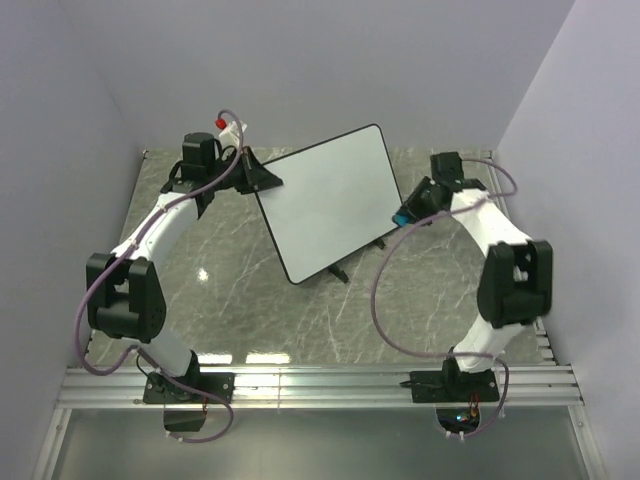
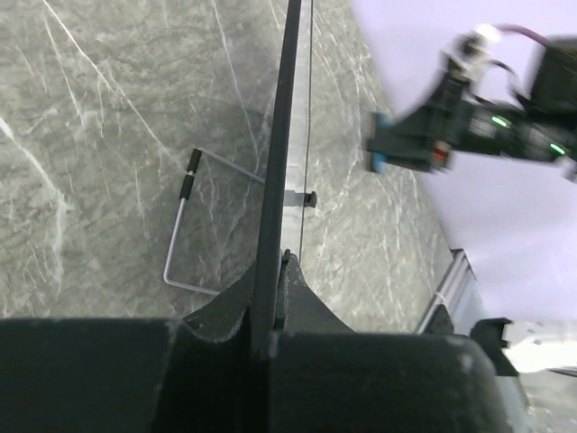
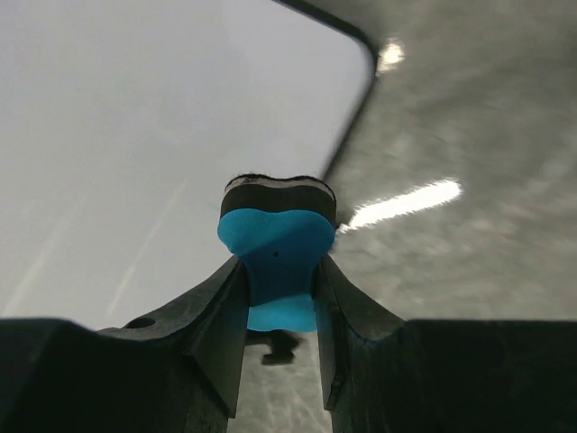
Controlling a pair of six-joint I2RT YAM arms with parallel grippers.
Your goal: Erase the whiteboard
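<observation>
The whiteboard [image 1: 330, 200] stands propped near the middle of the marble table [image 1: 230, 290], a little toward 12 o'clock. It is turned askew, with its face leaning up and its wire stand [image 1: 340, 270] poking out beneath the low edge at 6 o'clock. From above, the white face looks bare. I can make out no scribble on it, though the right wrist view shows faint streaks that I cannot tell from glare.

The left gripper [image 1: 268, 182] has the board by its edge at about 10 o'clock. In the left wrist view the thin black frame runs edge-on straight down between the two fingers, which are closed hard against it. The looped wire leg [image 2: 185, 225] rests on the marble at 9 o'clock of that edge.

The right gripper [image 1: 410, 208] is at the board's 3 o'clock edge, closed narrowly on a blue eraser [image 3: 275, 248] with its dark felt face turned outward. The felt sits close beside the board's rounded corner. Whether it touches the surface I cannot tell; seen from the left wrist it looks just clear of it.

To my eye this is the wiping step, with one arm bracing and the other carrying the eraser, and it may be near its end, given how clean the face appears. A further pass would need the felt laid flat on the face and swept from 3 toward 9 o'clock. The pressure should be light enough that the braced board does not twist on its stand.
</observation>
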